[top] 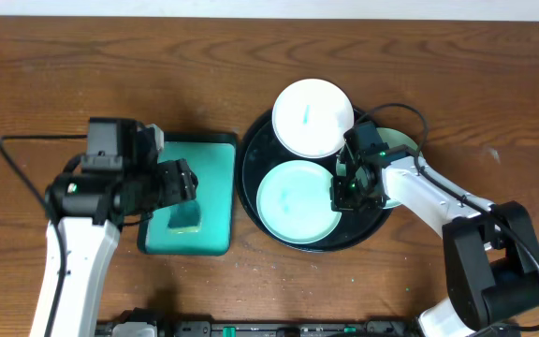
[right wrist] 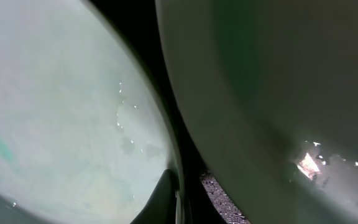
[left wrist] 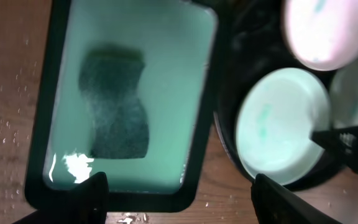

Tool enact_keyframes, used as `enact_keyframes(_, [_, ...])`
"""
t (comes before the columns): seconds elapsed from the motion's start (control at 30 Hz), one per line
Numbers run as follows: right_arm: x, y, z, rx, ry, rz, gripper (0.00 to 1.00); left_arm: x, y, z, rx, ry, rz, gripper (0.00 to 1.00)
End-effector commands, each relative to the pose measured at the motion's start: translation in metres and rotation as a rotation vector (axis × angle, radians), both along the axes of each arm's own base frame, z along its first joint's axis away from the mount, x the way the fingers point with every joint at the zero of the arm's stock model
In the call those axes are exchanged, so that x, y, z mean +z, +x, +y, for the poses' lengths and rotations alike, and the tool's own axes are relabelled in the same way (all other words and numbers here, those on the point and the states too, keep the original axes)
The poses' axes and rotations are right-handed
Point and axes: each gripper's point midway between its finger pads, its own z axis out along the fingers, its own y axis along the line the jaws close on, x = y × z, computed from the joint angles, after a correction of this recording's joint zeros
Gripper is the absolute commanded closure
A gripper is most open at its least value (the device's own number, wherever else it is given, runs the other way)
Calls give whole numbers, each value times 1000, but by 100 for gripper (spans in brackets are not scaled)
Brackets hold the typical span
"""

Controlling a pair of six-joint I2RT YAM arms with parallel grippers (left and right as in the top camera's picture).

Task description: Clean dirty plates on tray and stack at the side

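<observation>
Three plates sit on my black tray (top: 248,178): a white plate (top: 313,117) at the back, a green plate (top: 293,201) in front, and a third plate (top: 402,147) at right, partly under my right gripper (top: 352,187). Its jaws are closed. My left gripper (left wrist: 180,190), jaws wide apart, hangs over a sponge (left wrist: 115,102) in the teal tray (top: 209,150).

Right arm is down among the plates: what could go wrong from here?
The right gripper sits low between the pale green plate and its neighbour on the black tray; lifting one could drag or tip the other. The white plate seems to reach past the tray's rim, so a bump might slide it off.
</observation>
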Motion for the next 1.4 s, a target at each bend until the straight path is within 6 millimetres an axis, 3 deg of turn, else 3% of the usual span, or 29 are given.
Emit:
enact_keyframes(0.0, [-15,10,-28,-55,-194,-52,99,-33,0,17,112,72,135,30])
enact_keyframes(0.1, [-15,20,-33,-67,-225,-96,99,-64,2,29,143,144,239,31])
enact_keyframes(0.3, [-15,21,-32,-64,-221,-102,99,-116,12,30,134,165,375,37])
enact_keyframes(0.37, [-15,21,-32,-64,-222,-102,99,-141,17,29,130,170,422,51])
enact_keyframes(0.53, [-15,20,-32,-64,-223,-97,99,-171,16,29,125,177,489,64])
enact_keyframes(0.63, [-15,21,-32,-65,-221,-103,99,-180,14,29,122,180,519,81])
enact_keyframes(0.67, [-15,21,-32,-65,-221,-104,99,-181,12,29,121,181,526,92])
enact_keyframes(0.73, [-15,22,-32,-65,-221,-104,99,-177,10,29,121,181,535,93])
enact_keyframes(0.8, [-15,21,-32,-64,-222,-101,99,-169,11,29,120,182,538,92])
enact_keyframes(0.87, [-15,20,-32,-64,-223,-99,99,-159,12,28,119,175,538,59])
enact_keyframes(0.93, [-15,20,-32,-64,-223,-99,99,-151,10,28,119,175,540,41])
enact_keyframes(0.97, [-15,20,-32,-64,-223,-99,99,-148,9,28,119,175,541,37])
enact_keyframes(1.13, [-15,20,-32,-64,-223,-99,99,-150,2,27,112,179,556,38])
enact_keyframes(1.2, [-15,20,-32,-64,-223,-99,99,-156,-1,24,103,181,553,47])
enact_keyframes(1.27, [-15,21,-32,-64,-221,-102,99,-166,0,20,89,183,529,63])
enact_keyframes(1.33, [-15,22,-32,-65,-220,-105,99,-171,3,17,79,183,501,89])
enact_keyframes(1.37, [-15,22,-32,-65,-220,-105,99,-172,5,15,75,183,490,93])
